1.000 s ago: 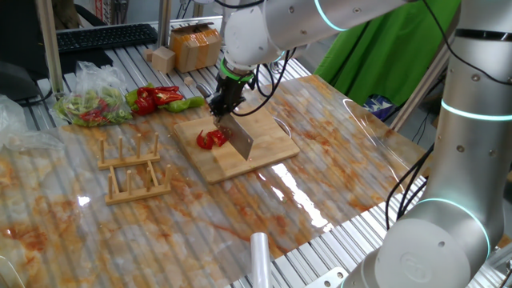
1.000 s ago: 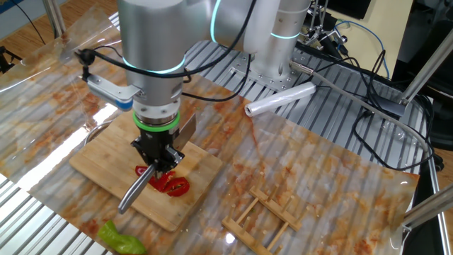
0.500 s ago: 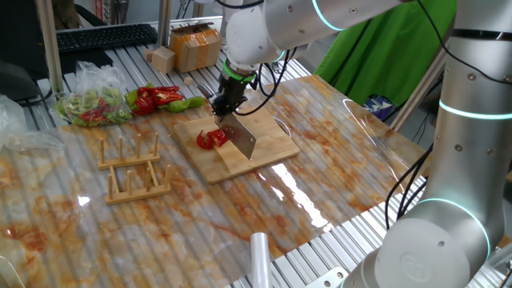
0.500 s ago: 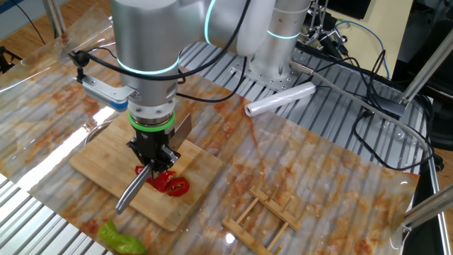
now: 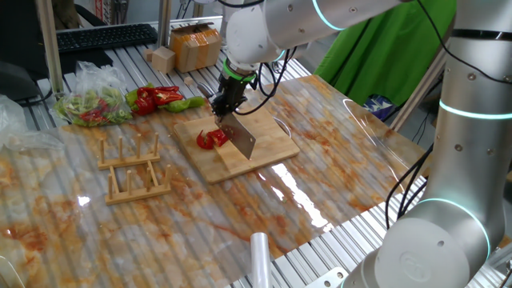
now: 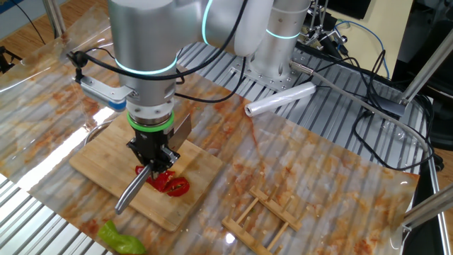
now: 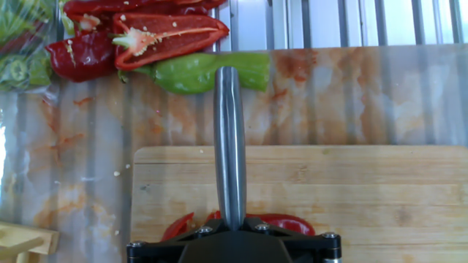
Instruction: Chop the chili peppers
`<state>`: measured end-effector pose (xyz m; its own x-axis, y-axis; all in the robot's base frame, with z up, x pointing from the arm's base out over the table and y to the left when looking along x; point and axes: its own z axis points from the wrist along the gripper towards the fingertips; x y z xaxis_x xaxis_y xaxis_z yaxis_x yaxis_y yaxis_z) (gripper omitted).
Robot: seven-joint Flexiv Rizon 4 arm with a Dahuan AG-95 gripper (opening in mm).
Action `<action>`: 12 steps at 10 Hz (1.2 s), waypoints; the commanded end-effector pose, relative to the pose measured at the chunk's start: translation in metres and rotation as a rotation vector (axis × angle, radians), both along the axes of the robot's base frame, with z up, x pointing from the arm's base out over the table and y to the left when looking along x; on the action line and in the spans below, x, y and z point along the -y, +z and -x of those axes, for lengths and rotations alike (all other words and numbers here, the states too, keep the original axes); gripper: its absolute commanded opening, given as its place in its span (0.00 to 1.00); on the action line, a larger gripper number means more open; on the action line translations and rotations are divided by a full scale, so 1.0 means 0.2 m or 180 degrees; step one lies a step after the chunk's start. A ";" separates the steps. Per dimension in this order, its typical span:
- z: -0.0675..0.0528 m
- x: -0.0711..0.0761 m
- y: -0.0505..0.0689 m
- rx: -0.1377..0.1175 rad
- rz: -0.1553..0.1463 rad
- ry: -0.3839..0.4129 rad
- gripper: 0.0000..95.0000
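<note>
Red chili peppers lie cut on the wooden cutting board, a small cluster of wet pieces near the board's middle, right under the arm's hand. They are chopped too small for me to give them a long axis; in the other fixed view the pieces spread in a short row across the board. In the hand view only two red slivers peek out past the hand's edge.

Compared with a second ago, the cleaver and the hand sit a touch further along the board, and the blade now stands close against the pepper pieces.

The claw is clamped tight on the cleaver's handle and points straight down at the board. The steel handle runs away from the hand toward the far edge of the board. The blade hangs below with its edge above the wood.

Beyond the board, on the stained worktop, lie a green pepper and a halved red pepper.
</note>
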<state>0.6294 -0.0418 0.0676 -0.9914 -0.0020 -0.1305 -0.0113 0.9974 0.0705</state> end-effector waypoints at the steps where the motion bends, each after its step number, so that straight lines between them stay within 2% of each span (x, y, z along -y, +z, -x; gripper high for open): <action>1: -0.01 -0.02 -0.04 0.0033 -0.0003 -0.0005 0.00; 2: -0.01 -0.03 -0.15 0.0071 -0.0023 0.0003 0.00; 3: -0.02 -0.03 -0.22 0.0106 -0.0017 0.0019 0.00; 4: -0.02 -0.04 -0.25 0.0123 -0.0024 -0.0002 0.00; 6: -0.02 -0.03 -0.24 0.0109 -0.0021 -0.0037 0.00; 8: -0.02 -0.04 -0.22 0.0109 -0.0107 -0.0088 0.00; 10: -0.01 -0.04 -0.20 0.0071 -0.0064 -0.0073 0.00; 12: 0.01 -0.02 -0.14 0.0033 -0.0051 -0.0052 0.00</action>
